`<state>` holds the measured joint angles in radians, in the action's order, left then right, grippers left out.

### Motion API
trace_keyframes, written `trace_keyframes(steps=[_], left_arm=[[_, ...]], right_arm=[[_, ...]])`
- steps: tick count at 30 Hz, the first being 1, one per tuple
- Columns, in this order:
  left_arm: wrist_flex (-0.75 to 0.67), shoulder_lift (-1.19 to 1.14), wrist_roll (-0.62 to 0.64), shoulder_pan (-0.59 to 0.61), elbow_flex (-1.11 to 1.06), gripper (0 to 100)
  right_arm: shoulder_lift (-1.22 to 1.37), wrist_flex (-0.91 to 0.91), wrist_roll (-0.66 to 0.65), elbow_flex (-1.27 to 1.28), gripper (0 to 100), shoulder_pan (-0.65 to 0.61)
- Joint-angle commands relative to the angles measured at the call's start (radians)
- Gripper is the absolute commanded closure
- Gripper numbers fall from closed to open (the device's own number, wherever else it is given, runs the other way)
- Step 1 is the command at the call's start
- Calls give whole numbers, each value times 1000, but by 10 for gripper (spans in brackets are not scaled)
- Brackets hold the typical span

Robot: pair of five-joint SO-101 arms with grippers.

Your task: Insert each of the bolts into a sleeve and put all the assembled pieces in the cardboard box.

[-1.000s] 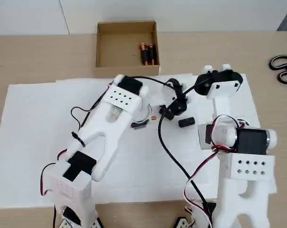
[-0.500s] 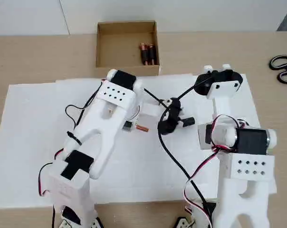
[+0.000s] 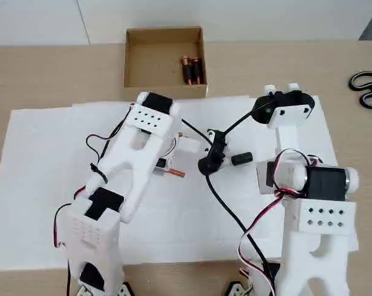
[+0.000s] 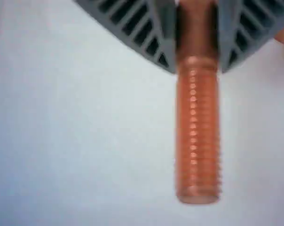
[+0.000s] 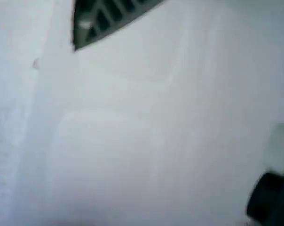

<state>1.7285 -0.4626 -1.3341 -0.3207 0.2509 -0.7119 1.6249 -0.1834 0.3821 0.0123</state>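
**Desk:** What's nearest to you?

**Me:** My left end effector point(image 4: 197, 42) is closed on a copper bolt point(image 4: 198, 127). It grips the smooth upper shank, and the threaded end sticks out free above the white sheet point(image 3: 44, 160). In the high view the bolt lies roughly level, with its tip pointing toward the right arm's side.

**Desk:** And the sleeve?

**Me:** The black sleeve point(image 3: 241, 159) lies on its side on the sheet, off to the right and well apart from the bolt. A black cable point(image 3: 212, 154) loops across the gap between them. The right end effector point(image 3: 282, 102) sits beyond the sleeve, and I cannot tell whether it is open or closed.

**Desk:** Which step is this?

**Me:** I'd say the bolt is picked up and insertion hasn't started. For the next move I need the sleeve gripped and its bore turned to face the bolt tip. Then I line up the two axes and push, keeping clear of that cable.

**Desk:** The far end?

**Me:** The cardboard box point(image 3: 152, 61) stands on the table point(image 3: 50, 74) past the sheet. Two assembled pieces point(image 3: 191, 69) already lie by its right wall.
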Motion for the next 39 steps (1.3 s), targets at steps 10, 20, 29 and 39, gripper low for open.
trace_keyframes(steps=[10, 20, 29, 39], left_arm=[[14, 5, -269, -12, 4, 929], [-26, -60, -212, -25, 8, 907], [-25, -69, -57, -17, 119, 909], [-26, -68, 319, 28, 355, 910]], right_arm=[[-19, 7, -8, -3, 805, 1], [-19, 8, -8, -3, 805, 1], [-19, 7, -8, -3, 805, 1], [-19, 2, -8, -3, 805, 1]])
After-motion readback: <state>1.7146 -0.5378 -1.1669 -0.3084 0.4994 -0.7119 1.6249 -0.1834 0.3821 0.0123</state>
